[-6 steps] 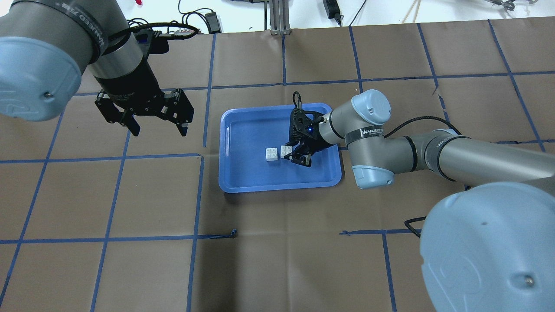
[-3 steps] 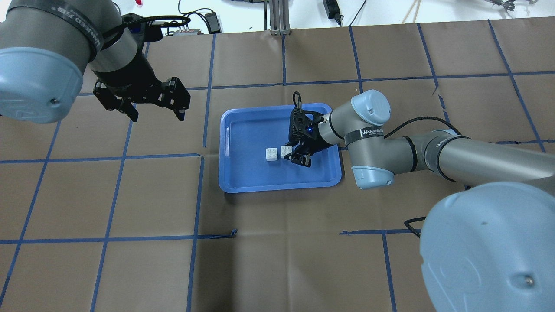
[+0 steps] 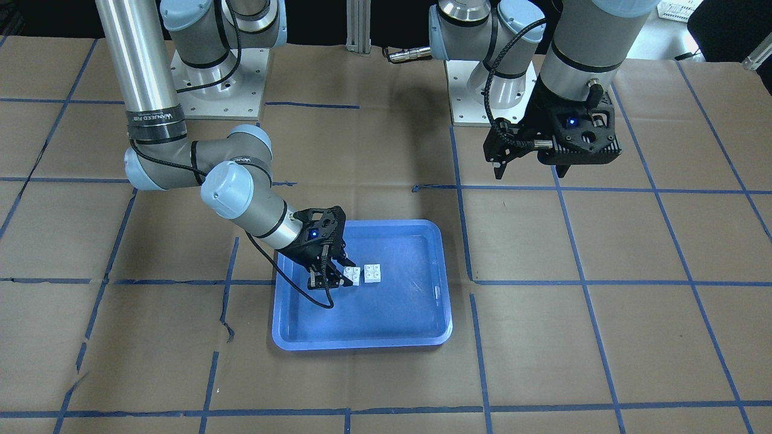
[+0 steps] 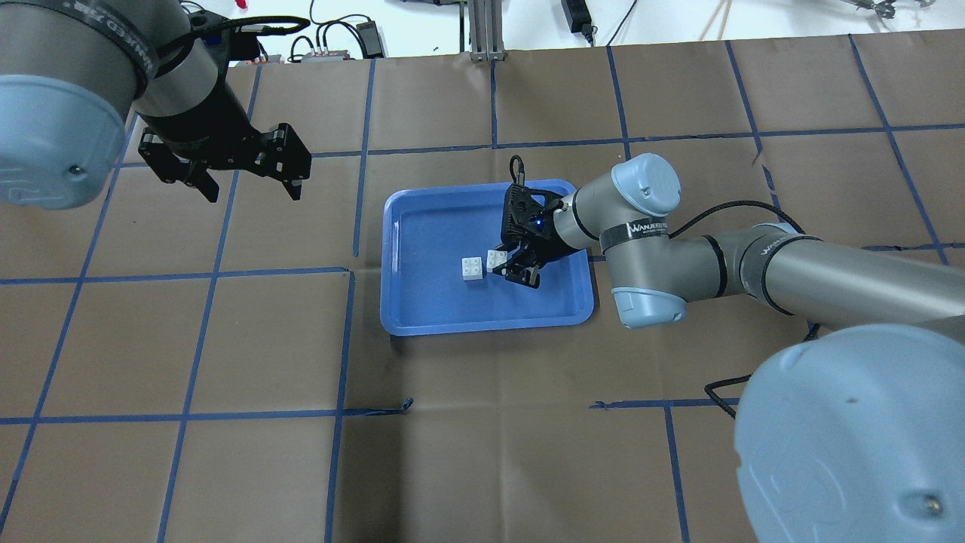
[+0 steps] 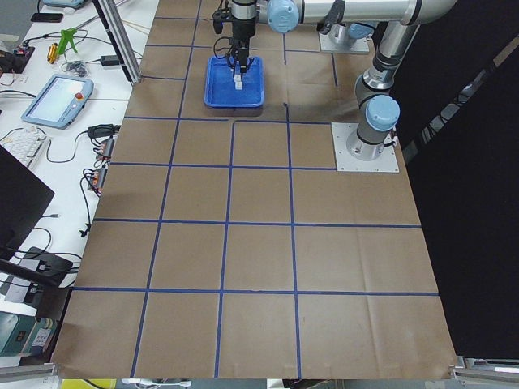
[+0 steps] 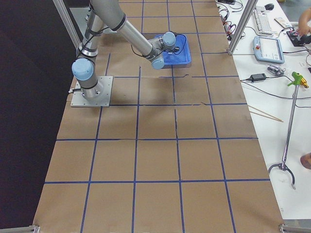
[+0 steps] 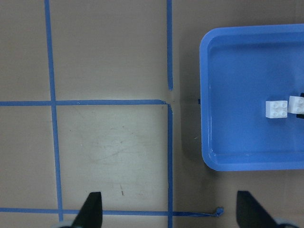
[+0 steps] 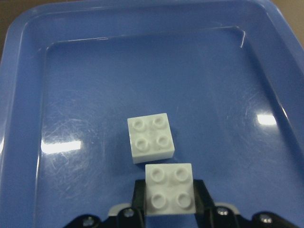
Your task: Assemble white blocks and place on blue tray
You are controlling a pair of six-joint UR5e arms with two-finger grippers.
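The blue tray lies mid-table and also shows in the front view. Two white blocks are inside it. One block rests free on the tray floor, studs up; it also shows in the right wrist view. My right gripper is shut on the other block, held studs up right beside the free one. I cannot tell whether the two touch. My left gripper is open and empty, above the table well left of the tray. Its wrist view shows its gripper wide apart.
Brown paper with a blue tape grid covers the table. Cables and small devices lie past the far edge. The arm bases are bolted on plates at the robot side.
My left gripper has drawn back up and to the left, away from the tray, still open. My right gripper has shifted only slightly and keeps its hold on its block.
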